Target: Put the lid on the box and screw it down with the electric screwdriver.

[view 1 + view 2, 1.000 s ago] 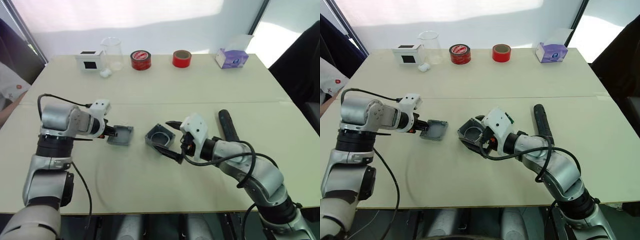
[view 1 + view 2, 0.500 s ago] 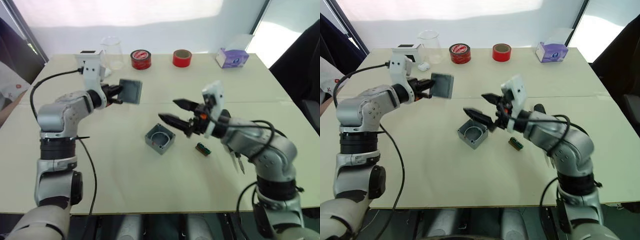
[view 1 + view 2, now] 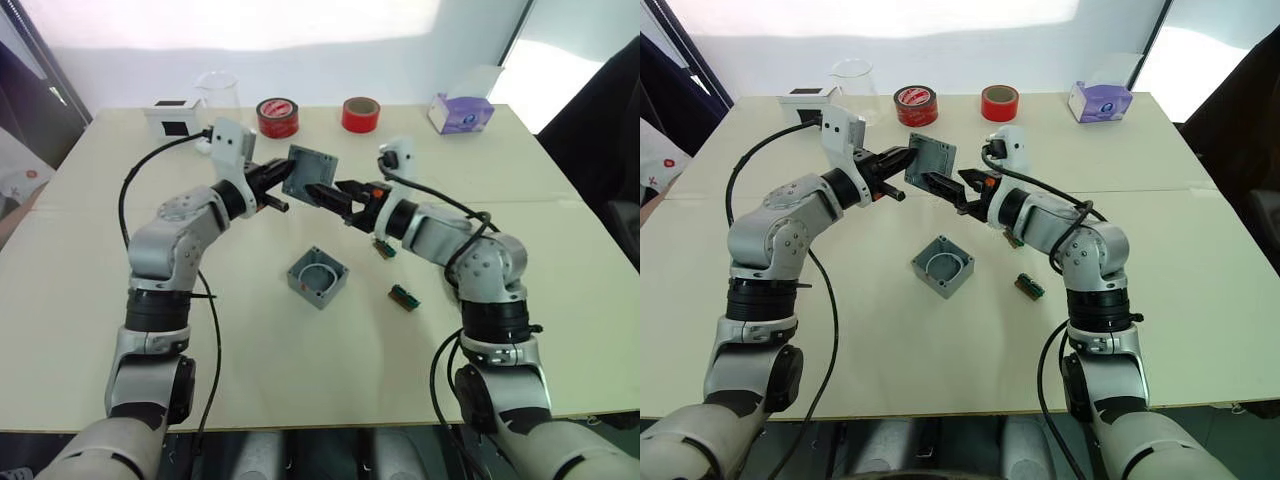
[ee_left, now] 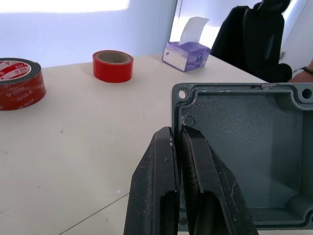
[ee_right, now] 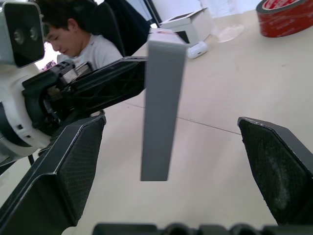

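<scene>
The gray lid (image 3: pixel 310 170) hangs in the air, tilted on edge, above and behind the box. My left gripper (image 4: pixel 180 147) is shut on the lid's (image 4: pixel 244 147) rim near one corner hole. My right gripper (image 3: pixel 330 198) is open and reaches in from the right. In the right wrist view the lid (image 5: pixel 161 107) stands edge-on in the gap between the fingers (image 5: pixel 63 176), apart from both. The open gray box (image 3: pixel 318 278) sits on the table below them, with a white curved piece inside. The electric screwdriver is out of view.
Two small green parts (image 3: pixel 385 248) (image 3: pixel 404 297) lie right of the box. Along the far edge stand a white box with a black panel (image 3: pixel 172 115), a clear beaker (image 3: pixel 218 95), two tape rolls (image 3: pixel 277 117) (image 3: pixel 359 113) and a purple tissue box (image 3: pixel 462 112). A person (image 5: pixel 73 29) sits at the left.
My left arm has carried the lid right, to over the table's middle. My right gripper has swung up and left, so its open fingers now flank the lid.
</scene>
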### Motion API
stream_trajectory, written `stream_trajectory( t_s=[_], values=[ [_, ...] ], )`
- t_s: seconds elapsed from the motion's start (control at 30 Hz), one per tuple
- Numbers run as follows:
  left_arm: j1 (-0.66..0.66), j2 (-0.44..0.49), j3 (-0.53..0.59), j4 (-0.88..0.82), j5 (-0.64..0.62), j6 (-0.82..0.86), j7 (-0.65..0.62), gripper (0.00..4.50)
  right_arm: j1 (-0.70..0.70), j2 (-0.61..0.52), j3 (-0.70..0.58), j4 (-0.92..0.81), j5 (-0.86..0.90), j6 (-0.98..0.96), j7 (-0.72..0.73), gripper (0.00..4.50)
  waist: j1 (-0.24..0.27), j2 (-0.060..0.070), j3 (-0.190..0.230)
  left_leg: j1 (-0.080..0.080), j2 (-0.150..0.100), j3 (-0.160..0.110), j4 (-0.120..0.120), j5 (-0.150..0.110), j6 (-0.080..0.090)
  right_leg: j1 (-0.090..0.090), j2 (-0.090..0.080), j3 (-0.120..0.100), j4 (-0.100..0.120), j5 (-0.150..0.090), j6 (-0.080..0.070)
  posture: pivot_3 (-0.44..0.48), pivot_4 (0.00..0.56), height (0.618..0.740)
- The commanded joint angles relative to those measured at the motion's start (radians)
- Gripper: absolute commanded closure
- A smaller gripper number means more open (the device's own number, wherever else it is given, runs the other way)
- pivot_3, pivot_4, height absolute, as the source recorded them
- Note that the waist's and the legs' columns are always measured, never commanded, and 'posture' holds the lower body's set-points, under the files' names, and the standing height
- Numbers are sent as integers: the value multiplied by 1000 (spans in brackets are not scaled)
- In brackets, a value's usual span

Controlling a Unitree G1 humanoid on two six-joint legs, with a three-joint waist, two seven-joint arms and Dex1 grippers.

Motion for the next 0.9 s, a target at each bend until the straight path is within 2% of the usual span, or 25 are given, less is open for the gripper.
stream_trajectory(
  t_s=[0.03,0.33,0.47,0.57,0.73,0.77,0.8,0.9],
  values=[
    [-19,9,13,-39,-7,-29,-11,4415,-12,-2,-31,-39,16,10,-5,0,-2,0,0,0,0,0,0,0,0,0,0,0,0,0,0,0,150,740],
    [-22,12,1,-41,-2,-31,-29,4415,3,9,-47,-65,24,34,-21,0,-12,0,0,0,0,0,-1,0,0,0,0,0,0,0,0,0,150,740],
    [-15,13,0,-41,1,-32,-32,4500,5,15,-46,-77,27,37,-13,899,-11,0,0,0,0,0,-1,0,0,0,0,0,0,0,0,0,150,740],
    [-9,17,-3,-41,10,-34,-33,4500,7,24,-50,-88,34,44,-20,1914,-12,0,0,0,0,0,-1,0,0,0,0,0,0,0,0,0,150,740],
    [-6,15,-2,-52,8,-29,-34,4500,10,35,-44,-95,34,50,-27,3936,-11,0,0,0,1,0,-1,0,0,0,0,0,0,0,0,0,150,740],
    [-5,16,-3,-52,8,-29,-36,4500,11,38,-43,-94,32,50,-29,4231,-11,0,0,0,1,0,-1,0,0,0,0,0,0,0,0,0,150,740],
    [-5,17,-3,-50,8,-30,-37,4500,11,41,-43,-93,30,49,-30,4371,-11,0,0,0,1,0,-1,0,0,0,0,0,0,0,0,0,150,740],
    [0,20,-4,-51,8,-32,-40,4500,14,45,-45,-94,28,48,-35,4370,-11,0,0,0,1,0,-1,0,0,0,0,0,0,0,0,0,150,740]
  ],
)
